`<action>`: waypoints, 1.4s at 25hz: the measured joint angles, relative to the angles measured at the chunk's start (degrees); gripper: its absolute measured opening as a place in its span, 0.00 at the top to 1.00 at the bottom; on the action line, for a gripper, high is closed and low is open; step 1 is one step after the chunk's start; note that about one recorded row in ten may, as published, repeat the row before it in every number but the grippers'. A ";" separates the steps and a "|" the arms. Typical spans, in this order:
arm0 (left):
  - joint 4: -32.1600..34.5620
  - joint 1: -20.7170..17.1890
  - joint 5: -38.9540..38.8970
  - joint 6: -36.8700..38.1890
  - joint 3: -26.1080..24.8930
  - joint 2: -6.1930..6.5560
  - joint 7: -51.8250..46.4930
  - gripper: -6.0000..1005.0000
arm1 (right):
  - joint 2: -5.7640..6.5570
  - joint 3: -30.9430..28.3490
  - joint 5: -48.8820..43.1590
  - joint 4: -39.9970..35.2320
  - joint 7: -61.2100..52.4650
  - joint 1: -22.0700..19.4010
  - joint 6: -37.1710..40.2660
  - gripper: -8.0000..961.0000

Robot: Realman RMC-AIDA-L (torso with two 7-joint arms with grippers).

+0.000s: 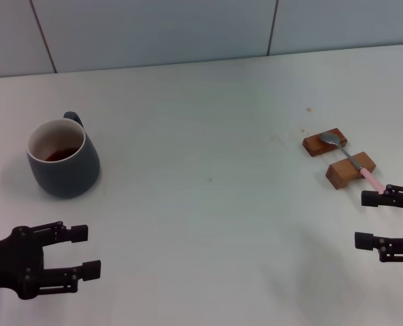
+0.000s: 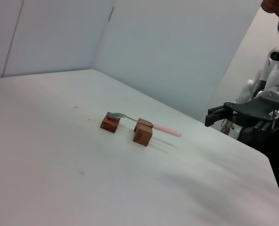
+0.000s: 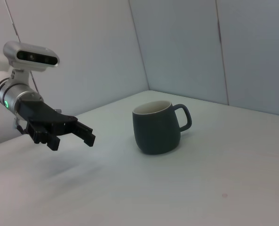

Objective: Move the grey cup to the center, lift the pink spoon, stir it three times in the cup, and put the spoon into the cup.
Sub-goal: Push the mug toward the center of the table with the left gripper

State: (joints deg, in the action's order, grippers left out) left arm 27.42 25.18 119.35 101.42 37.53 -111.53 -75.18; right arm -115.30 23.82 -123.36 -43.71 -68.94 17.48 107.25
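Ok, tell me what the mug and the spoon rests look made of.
The grey cup: probably glazed ceramic, matte slate outside, smooth cream inside with brown residue. The two blocks under the pink spoon: apparently wood, reddish-brown with paler cut faces.

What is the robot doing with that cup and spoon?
Nothing is being held yet. The grey cup sits on the robot's left side of the table, with the open left gripper hovering just in front of it. The pink spoon lies across two wooden blocks on the right, and the open right gripper waits near its handle.
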 joint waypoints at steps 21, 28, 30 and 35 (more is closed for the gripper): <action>0.81 -0.01 0.01 -0.40 -0.83 -0.15 0.14 0.18 | -0.09 0.00 -0.04 0.04 0.00 0.00 0.06 0.16; 0.89 -0.13 0.00 -0.40 -1.70 -0.18 0.94 0.18 | -0.09 0.00 -0.03 0.04 0.03 0.12 0.01 0.17; 0.89 -0.14 0.09 -0.44 -1.70 -0.18 1.42 0.18 | -0.10 0.00 -0.03 0.04 0.03 0.31 -0.04 0.17; 1.12 -0.14 0.53 -0.56 -1.70 -0.23 3.02 0.20 | -0.09 0.00 -0.03 0.04 0.03 0.49 -0.11 0.17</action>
State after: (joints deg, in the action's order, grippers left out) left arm 28.54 25.04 119.88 100.86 35.83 -111.76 -72.15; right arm -115.40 23.82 -123.40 -43.68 -68.90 17.98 107.14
